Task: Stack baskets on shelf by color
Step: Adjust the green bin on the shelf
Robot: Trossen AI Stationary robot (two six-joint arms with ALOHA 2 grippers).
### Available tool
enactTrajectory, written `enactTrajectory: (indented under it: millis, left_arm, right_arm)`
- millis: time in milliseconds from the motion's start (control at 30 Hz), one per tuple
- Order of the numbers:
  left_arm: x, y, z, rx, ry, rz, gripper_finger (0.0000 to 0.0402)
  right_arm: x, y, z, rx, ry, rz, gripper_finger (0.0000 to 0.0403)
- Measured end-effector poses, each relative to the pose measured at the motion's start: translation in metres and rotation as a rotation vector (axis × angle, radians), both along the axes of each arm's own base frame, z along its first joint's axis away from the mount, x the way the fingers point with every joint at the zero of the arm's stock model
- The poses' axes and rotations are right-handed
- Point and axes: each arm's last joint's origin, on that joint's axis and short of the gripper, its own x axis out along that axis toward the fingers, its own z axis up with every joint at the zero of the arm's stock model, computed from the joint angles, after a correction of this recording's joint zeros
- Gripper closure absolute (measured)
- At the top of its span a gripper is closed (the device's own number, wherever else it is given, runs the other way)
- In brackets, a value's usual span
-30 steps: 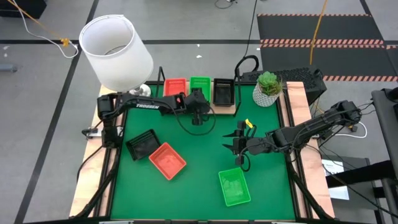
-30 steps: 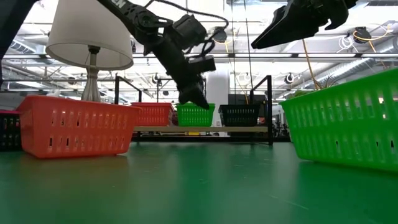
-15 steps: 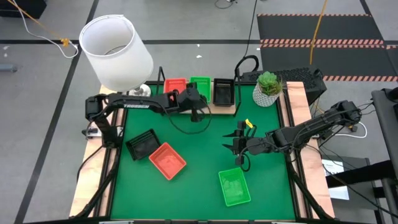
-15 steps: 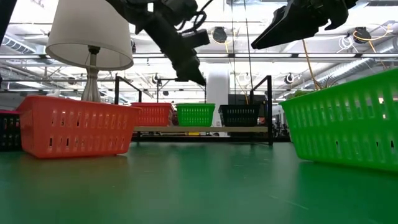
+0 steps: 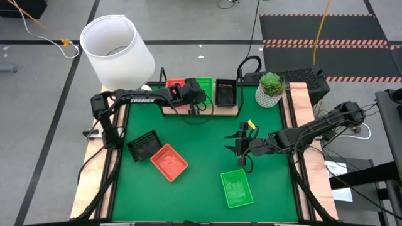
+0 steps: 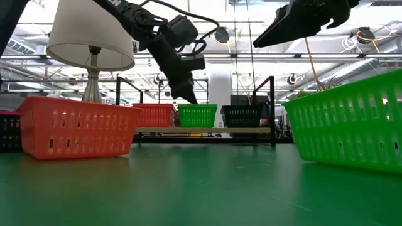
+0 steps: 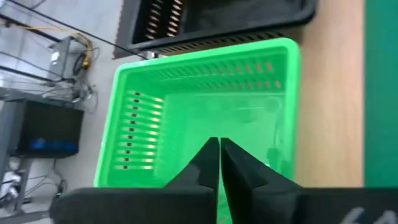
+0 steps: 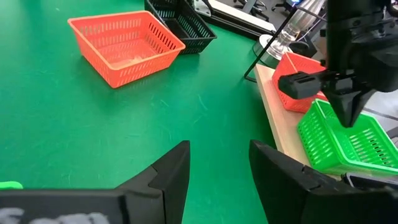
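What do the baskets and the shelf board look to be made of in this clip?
The green basket on the shelf looks like moulded plastic: slotted walls, slight gloss, light showing through. The orange-red basket on the mat has the same slotted look, so likely plastic too. The shelf board appears to be pale wood or wood-look laminate, matte; its end uprights look like thin black metal, though that is less certain.

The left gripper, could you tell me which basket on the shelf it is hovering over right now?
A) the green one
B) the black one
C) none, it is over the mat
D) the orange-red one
A: the left gripper, fingers shut together, points down into the green basket on the shelf.
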Motion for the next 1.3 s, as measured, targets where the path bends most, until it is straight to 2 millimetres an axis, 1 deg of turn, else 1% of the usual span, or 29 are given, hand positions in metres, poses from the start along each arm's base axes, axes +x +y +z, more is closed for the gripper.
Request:
enactTrajectory:
  millis: [67,300,433,600,733,833,1000,1100,1167,1233,1300]
  left_arm:
    - [-0.001,-0.001,-0.001,-0.014,0.014,-0.008,0.0397]
    - [-0.003,-0.004,-0.004,-0.039,0.05,-0.011,0.0388]
    - [0.0,-0.011,-0.004,-0.046,0.046,-0.039,0.0398]
    - [0.003,-0.02,-0.004,-0.047,0.046,-0.065,0.0385]
    - [0.005,-0.025,-0.004,-0.03,0.057,-0.083,0.0391]
    - [0.004,-0.026,-0.004,-0.015,0.075,-0.086,0.0398]
    - [0.001,-0.023,-0.004,0.033,0.109,-0.034,0.0387]
    - [0.0,-0.027,0.005,0.057,0.09,-0.036,0.0392]
    - [-0.002,-0.034,0.016,0.057,0.046,-0.038,0.0398]
    - [-0.004,-0.043,0.026,0.028,0.005,-0.047,0.0397]
    - [-0.007,-0.053,0.029,-0.033,0.011,-0.085,0.0392]
  right_arm:
    - [0.0,0.0,0.0,0.0,0.001,0.0,0.0243]
    - [0.0,0.0,0.0,-0.001,0.004,0.0,0.0243]
    - [0.0,0.0,0.0,-0.001,0.004,0.0,0.0243]
    - [0.0,0.0,0.0,-0.001,0.004,0.0,0.0243]
    - [0.0,0.0,0.0,-0.001,0.004,0.0,0.0243]
    - [0.0,0.0,0.0,-0.001,0.004,0.0,0.0243]
    - [0.0,0.0,0.0,0.001,0.004,-0.001,0.0243]
    - [0.0,0.0,0.0,0.001,0.004,-0.001,0.0243]
    - [0.0,0.0,-0.001,0.0,0.006,-0.001,0.0243]
    - [0.0,0.0,-0.001,-0.001,0.007,-0.001,0.0243]
    - [0.0,0.0,-0.001,-0.001,0.008,0.0,0.0243]
